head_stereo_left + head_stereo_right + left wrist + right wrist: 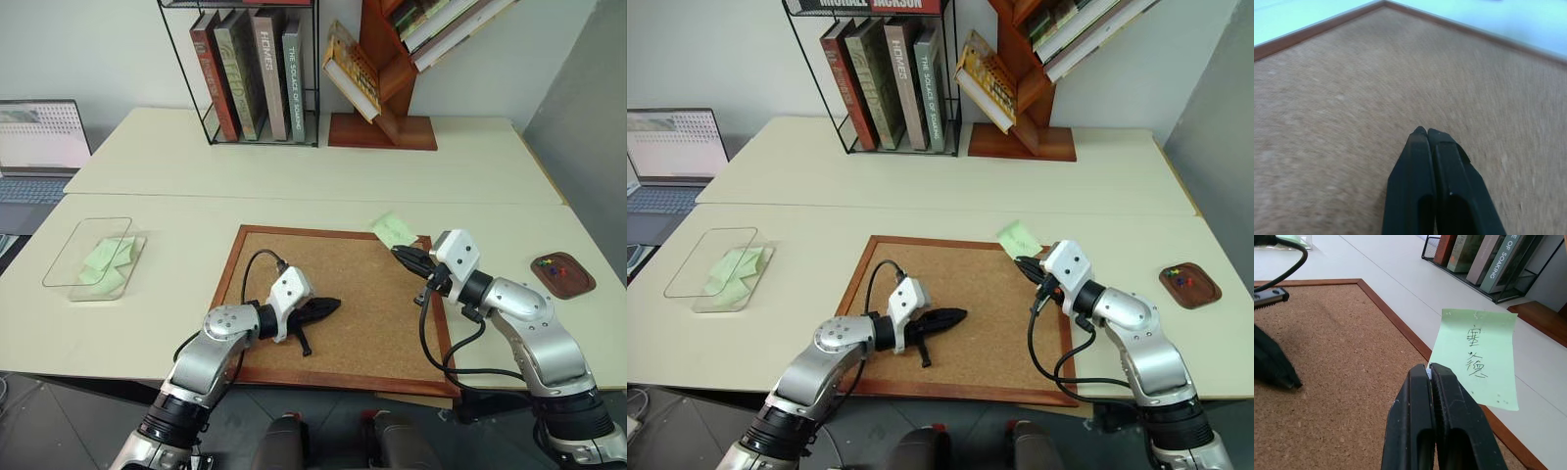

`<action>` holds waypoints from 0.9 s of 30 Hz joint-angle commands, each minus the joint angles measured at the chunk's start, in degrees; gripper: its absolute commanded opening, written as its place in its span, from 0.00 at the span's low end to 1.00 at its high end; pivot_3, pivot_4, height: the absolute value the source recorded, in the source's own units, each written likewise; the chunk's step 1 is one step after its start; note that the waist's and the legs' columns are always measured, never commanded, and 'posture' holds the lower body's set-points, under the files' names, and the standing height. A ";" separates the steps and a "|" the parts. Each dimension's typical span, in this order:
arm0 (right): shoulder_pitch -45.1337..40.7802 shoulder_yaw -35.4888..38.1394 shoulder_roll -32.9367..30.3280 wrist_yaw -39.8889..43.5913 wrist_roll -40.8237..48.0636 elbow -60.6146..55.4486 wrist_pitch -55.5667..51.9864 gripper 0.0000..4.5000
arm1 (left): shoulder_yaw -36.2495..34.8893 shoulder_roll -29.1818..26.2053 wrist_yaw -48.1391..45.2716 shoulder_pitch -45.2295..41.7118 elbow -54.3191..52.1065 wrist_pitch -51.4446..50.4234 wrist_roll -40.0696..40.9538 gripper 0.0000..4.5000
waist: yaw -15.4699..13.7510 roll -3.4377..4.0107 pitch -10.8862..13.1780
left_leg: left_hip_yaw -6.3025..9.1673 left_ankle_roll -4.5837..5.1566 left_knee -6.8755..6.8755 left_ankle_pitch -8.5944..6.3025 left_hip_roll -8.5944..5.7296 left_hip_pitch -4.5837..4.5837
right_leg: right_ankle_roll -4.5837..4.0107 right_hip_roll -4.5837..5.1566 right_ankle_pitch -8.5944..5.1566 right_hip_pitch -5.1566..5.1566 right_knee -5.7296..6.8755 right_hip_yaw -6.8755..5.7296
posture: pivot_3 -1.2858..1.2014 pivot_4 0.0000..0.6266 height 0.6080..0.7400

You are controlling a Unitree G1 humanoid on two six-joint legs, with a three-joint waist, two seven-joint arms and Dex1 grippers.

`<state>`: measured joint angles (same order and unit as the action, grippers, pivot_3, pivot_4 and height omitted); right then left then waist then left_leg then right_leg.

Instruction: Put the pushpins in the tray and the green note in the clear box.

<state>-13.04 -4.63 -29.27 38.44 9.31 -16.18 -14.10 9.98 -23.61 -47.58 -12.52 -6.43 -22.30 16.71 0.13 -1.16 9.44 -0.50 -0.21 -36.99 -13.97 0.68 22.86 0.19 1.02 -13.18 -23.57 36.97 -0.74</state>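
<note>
My right gripper (pixel 400 255) is shut on the lower edge of the green note (pixel 394 230), a pale green square with handwriting (pixel 1479 357), and holds it in the air over the cork board's far right corner. My left gripper (pixel 1425 131) is shut with nothing in it, low over the middle of the cork board (pixel 362 313). The dark brown tray (pixel 578 286) lies on the table to the right, with the tiny pushpins (pixel 558 266) inside it. The clear box (pixel 61 262) sits far left, holding other green notes (pixel 106 262).
A wire rack of books (pixel 255 73) and a slanted wooden bookshelf (pixel 392 69) stand on the far table. An open laptop (pixel 39 147) is at the far left. The seam between the two tables runs behind the board.
</note>
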 commanded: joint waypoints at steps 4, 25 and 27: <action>-0.47 0.32 -0.44 -0.43 -2.54 -0.71 5.22 0.00 | -8.79 2.59 4.93 -1.65 -8.70 -12.78 12.49 0.34 | 0.01 -0.03 0.02 | -0.02 0.00 0.01 0.00 -0.01 0.03 | 0.02 -0.01 0.01 -0.01 -0.02 0.01 | 0.52 0.24 1.00; -2.73 -1.93 -1.04 0.48 -7.29 -1.13 11.47 0.00 | -20.76 22.50 25.80 -14.48 0.02 -32.02 37.05 0.91 | -0.08 -0.53 0.33 | 0.03 -0.02 -0.09 0.01 -0.10 -0.01 | 0.09 -0.02 0.04 0.07 0.04 0.01 | 0.52 0.24 1.00; -2.79 -2.04 -1.06 0.58 -7.40 -1.44 11.25 0.00 | -19.25 22.36 24.34 -16.02 2.22 -31.09 35.57 0.91 | -0.08 -0.54 0.33 | 0.02 -0.03 -0.10 0.02 -0.12 -0.02 | 0.10 -0.18 0.04 0.09 0.05 0.02 | 0.52 0.24 1.00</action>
<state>-14.75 -6.97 -29.79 38.76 1.96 -14.97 -3.67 -9.93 -1.42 -21.96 -26.30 -5.73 -54.56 51.96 0.05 -1.70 9.77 -0.49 -0.24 -37.09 -13.95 0.56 22.83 0.29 0.83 -13.13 -23.48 37.02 -0.71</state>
